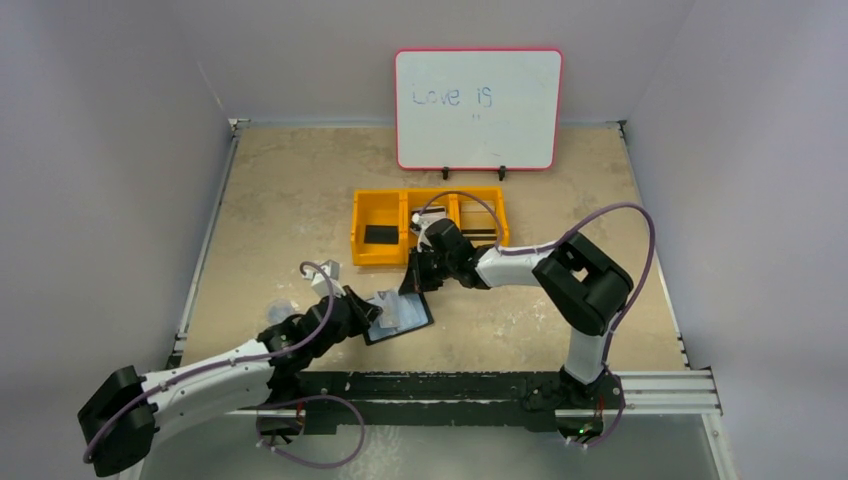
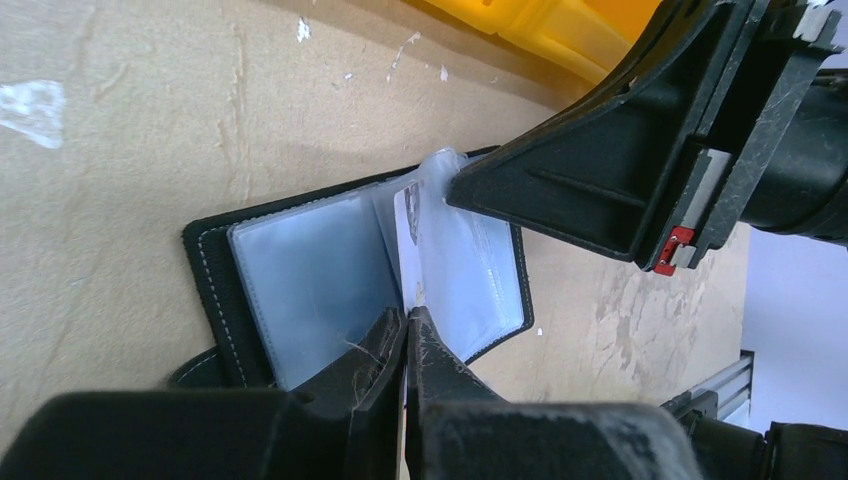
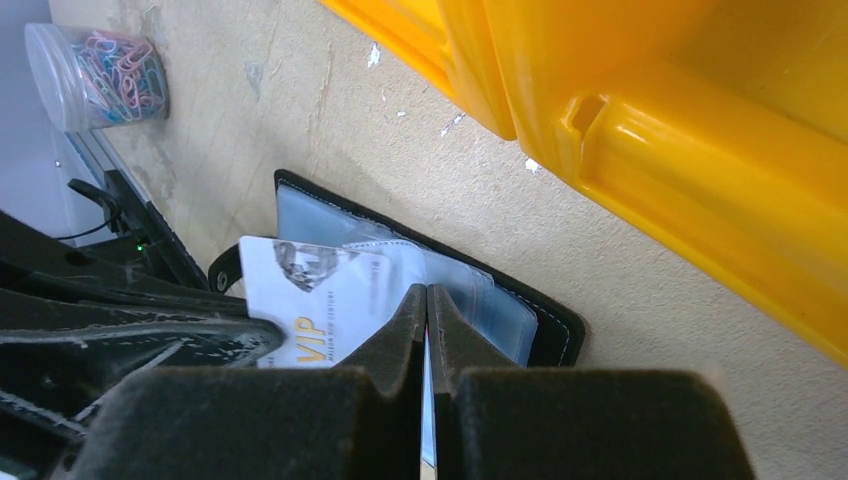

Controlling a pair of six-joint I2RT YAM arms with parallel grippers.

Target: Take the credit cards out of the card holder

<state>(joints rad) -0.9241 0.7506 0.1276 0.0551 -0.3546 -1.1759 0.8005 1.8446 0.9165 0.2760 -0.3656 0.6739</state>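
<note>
While both arms reach to the middle of the worktop [image 1: 280, 200], the card holder [image 1: 412, 322] lies open and flat there, just in front of the yellow tray [image 3: 620, 140]. It is black on the outside, and its clear pockets face up. 1 credit card [image 3: 310, 285] sticks part way out of a pocket. It is white, with a small picture and the letters VIP on it.

The left claw [image 2: 407, 322] is closed tight and pinches an edge of that card. A thin white strip shows between its 2 fingers. The right claw [image 3: 428, 297] is closed tight too. It pinches the top of a clear pocket [image 2: 465, 250] on the far side of the card holder, and the plastic bunches up at its tip. The 2 claws are close together, 1 on each side of the open card holder, but they do not touch.

I cannot tell if more cards sit in the other pockets. A small flat black thing [image 1: 380, 235] lies in the left part of the tray. A little jar of paper clips [image 3: 95, 75] stands on the worktop near the left arm. A whiteboard [image 1: 478, 130] with a red rim stands at the back, behind the tray.
</note>
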